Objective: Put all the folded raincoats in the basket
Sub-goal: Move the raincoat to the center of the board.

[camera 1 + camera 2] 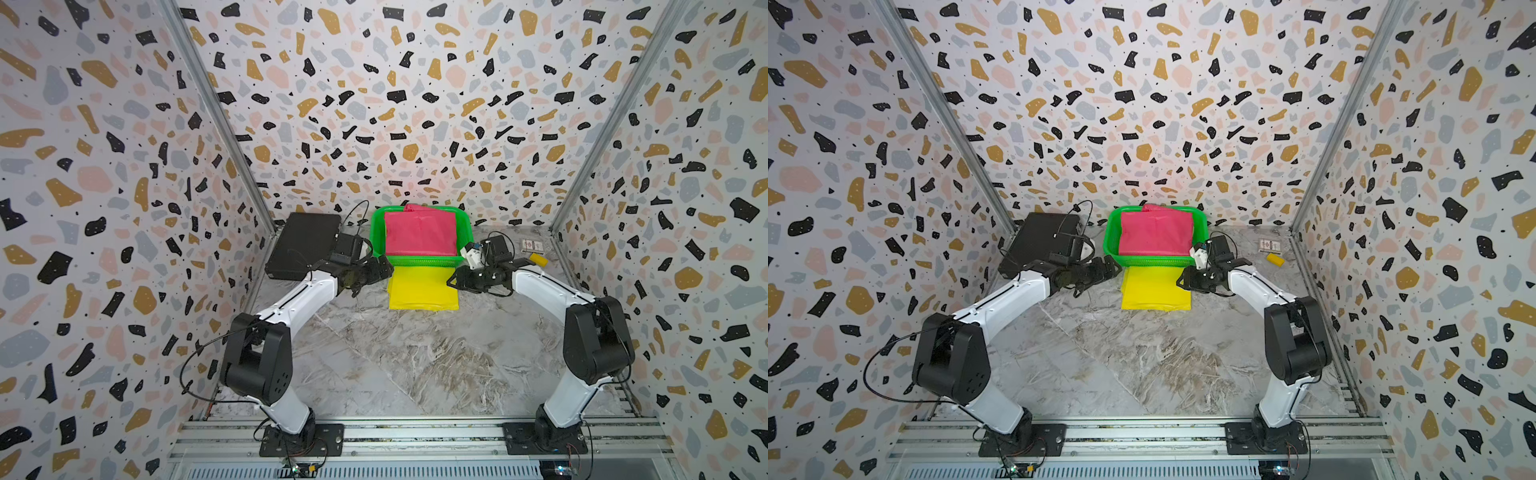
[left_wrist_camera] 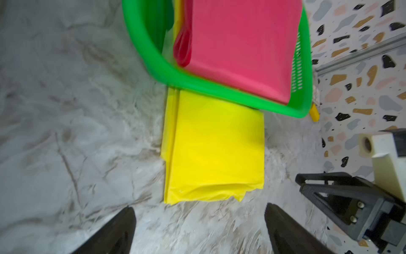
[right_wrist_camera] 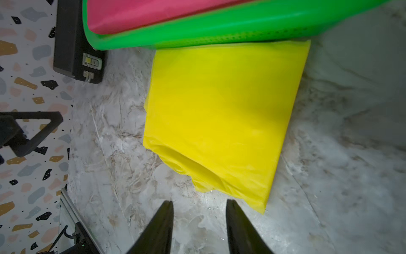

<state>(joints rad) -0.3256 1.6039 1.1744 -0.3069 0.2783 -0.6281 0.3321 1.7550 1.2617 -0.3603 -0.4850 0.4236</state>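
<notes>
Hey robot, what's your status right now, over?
Left hand open, right hand open, both empty. Pink raincoat inside green basket. Yellow raincoat on table at basket's front, between hands.

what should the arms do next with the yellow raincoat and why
Probably slide both tools inward to the side edges of the yellow raincoat. It lies on the table against the front wall of the basket; the pink raincoat is already inside. The left tool and right tool flank it, both open and empty.

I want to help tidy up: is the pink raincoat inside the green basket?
Yes, the pink raincoat lies folded inside the green basket, within its rim.
</notes>
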